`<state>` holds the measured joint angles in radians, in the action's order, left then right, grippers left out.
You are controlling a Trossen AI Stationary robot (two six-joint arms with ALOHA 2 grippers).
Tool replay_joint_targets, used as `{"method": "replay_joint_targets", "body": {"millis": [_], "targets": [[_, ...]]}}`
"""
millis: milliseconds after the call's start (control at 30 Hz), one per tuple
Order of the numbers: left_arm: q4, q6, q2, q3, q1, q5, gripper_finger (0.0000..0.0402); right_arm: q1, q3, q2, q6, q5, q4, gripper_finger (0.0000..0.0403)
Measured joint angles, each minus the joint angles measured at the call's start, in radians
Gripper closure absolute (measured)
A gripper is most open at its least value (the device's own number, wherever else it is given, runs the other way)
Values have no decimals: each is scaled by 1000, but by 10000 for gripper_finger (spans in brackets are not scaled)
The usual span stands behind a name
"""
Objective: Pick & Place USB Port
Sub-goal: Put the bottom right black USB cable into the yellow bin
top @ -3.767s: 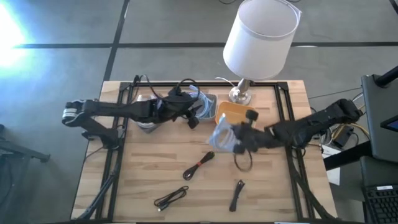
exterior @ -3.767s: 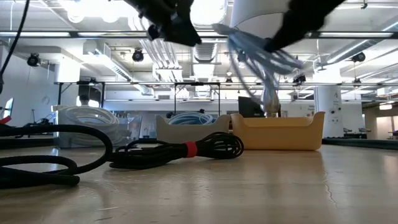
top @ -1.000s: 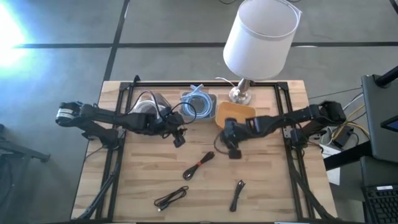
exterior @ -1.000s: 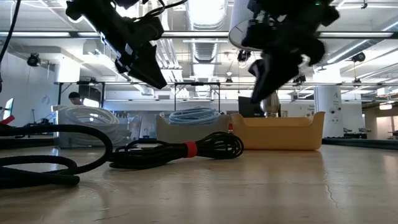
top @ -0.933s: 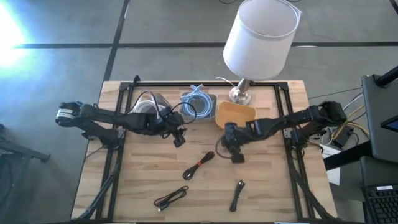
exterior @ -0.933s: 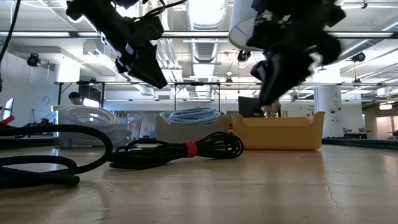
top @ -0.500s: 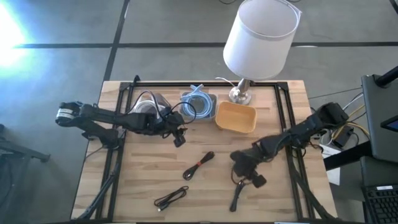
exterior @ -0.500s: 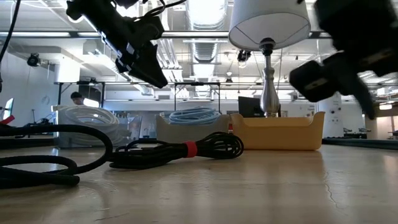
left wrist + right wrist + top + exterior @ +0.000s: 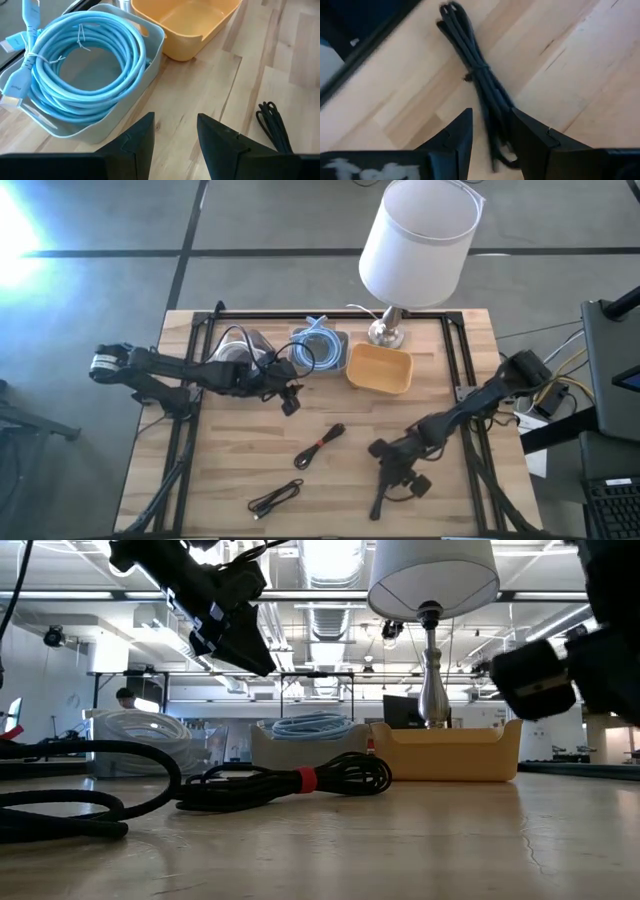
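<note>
Wooden table (image 9: 230, 460) is being shared by a white lamp (image 9: 418, 235), a yellow bin (image 9: 379, 368) and a grey bin (image 9: 131, 107) filled with a coiled blue cable (image 9: 75, 70). Near the front edge a bundled black cable (image 9: 479, 75) is being hovered over by the right gripper (image 9: 490, 131), its fingers parted narrowly and empty, while the left gripper (image 9: 175, 131), likewise slightly parted and empty, is being held just in front of the grey bin.

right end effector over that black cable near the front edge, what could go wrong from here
The right end effector is open above the black cable bundle, which runs lengthwise between its fingers rather than across them. They may close along it and miss, or catch only a few strands.

The bundle is held by just one tie, so its ends could sag when lifted and snag the yellow bin rim.

It lies near the table front edge; a nudge might slide it off.
</note>
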<state>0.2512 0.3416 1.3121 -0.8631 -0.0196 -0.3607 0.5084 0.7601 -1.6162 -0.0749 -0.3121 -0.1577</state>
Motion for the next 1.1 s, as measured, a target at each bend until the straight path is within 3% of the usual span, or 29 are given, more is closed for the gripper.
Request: {"method": "replay_joint_targets", "body": {"millis": [400,700,1100], "targets": [[0,-7,0,0,0,0,250,0,3,-72,-100,78,35,283],[0,-27,0,0,0,0,250,0,3,-69,-82,97,34,319],[3,-31,0,0,0,0,250,-16,8,75,-103,114,-52,369]]}}
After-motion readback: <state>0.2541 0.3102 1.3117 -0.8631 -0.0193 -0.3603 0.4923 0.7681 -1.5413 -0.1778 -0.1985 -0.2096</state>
